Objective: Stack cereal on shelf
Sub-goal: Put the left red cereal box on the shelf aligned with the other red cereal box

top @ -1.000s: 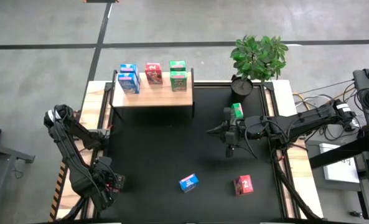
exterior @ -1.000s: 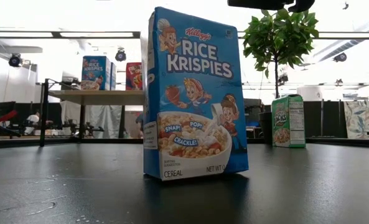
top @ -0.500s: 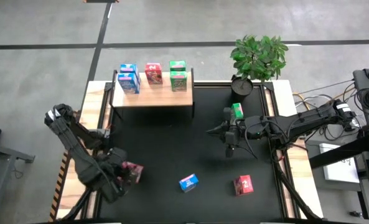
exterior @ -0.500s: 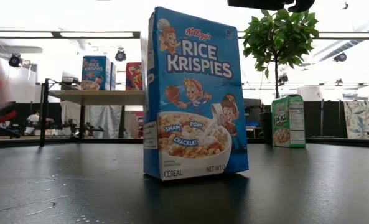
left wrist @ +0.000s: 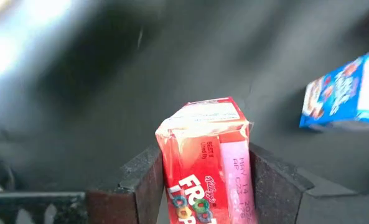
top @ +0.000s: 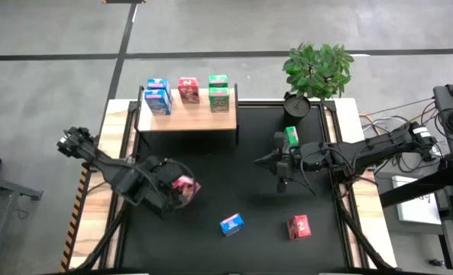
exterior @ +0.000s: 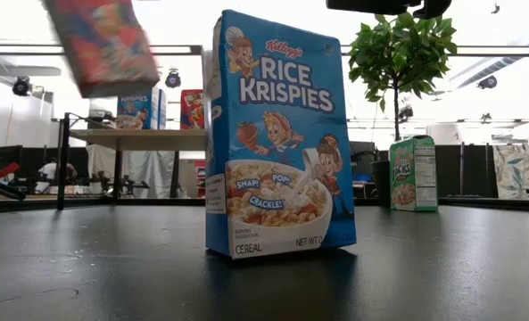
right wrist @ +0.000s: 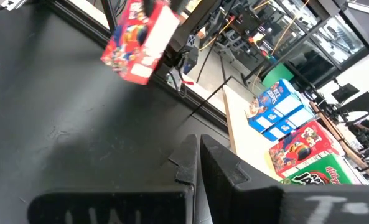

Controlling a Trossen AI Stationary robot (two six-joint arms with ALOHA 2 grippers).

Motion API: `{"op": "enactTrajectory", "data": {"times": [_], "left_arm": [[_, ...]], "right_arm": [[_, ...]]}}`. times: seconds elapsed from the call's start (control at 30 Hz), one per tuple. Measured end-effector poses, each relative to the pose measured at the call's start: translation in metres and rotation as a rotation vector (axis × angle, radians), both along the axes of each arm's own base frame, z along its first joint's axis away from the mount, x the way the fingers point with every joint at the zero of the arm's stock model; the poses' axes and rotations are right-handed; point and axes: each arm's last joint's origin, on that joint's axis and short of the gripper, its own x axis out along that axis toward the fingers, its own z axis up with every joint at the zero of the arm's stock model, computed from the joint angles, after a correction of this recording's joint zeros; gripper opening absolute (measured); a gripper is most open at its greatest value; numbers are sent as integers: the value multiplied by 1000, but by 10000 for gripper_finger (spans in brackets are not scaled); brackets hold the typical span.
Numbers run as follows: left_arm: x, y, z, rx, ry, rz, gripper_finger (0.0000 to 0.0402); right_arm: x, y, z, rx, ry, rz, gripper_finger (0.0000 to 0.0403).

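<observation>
Left gripper point(top: 182, 189) — left of centre, clamps a red cereal box point(left wrist: 206, 158); right gripper point(top: 281, 163) — fingers together, holding nothing.

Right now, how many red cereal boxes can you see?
3. One red box sits mid-shelf, one is held in the left gripper above the mat, and one stands on the mat's front right. None seems hidden.

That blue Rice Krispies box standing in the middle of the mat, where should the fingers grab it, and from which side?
Probably from above, at the top end. The blue box stands upright on the black mat, tall and thin, so fingers closing across its two broad printed faces near the top would span its narrow depth. Nothing stands close around it. A low sideways approach might tip it.
</observation>
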Motion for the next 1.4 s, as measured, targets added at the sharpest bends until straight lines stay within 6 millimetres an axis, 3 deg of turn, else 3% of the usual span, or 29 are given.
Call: {"op": "enactTrajectory", "data": {"times": [0.3,0.57,0.77,1.03,1.23,1.4], "left_arm": [[16,37,56,220,-89,-199,183],[24,70,83,447,-50,-319,183],[34,103,89,548,39,-415,183],[36,168,83,458,181,-604,183],[27,227,83,425,164,-599,183],[21,256,79,420,162,-564,183]], "right_arm": [[0,0,0,9,0,-2,9],[0,0,0,25,-1,-6,9],[0,0,-1,46,5,-11,9],[-1,0,-2,61,17,-15,9],[-1,0,-2,70,16,-17,9],[-1,0,-2,73,19,-18,9]]}}
